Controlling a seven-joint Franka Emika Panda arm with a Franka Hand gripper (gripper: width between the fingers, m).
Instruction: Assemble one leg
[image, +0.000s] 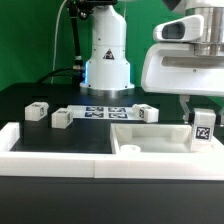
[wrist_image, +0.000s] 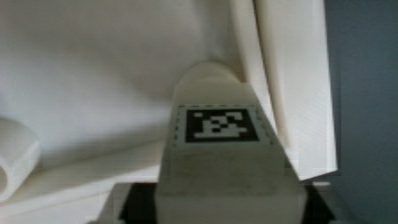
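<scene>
My gripper (image: 203, 118) is shut on a leg (image: 203, 128), a small white post with a black-and-white tag facing the camera. It holds the leg upright at the exterior view's right, over the right end of the large white panel (image: 150, 138). In the wrist view the leg (wrist_image: 222, 150) stands between my dark fingers (wrist_image: 143, 205), tag (wrist_image: 221, 125) facing the camera, with the white panel (wrist_image: 89, 90) behind it. Whether the leg touches the panel cannot be told.
Three more white tagged legs lie on the black table: two at the exterior view's left (image: 38, 111) (image: 60, 118) and one near the middle (image: 147, 112). The marker board (image: 105, 112) lies before the robot base (image: 107, 60). A white raised rim (image: 50, 150) runs along the front.
</scene>
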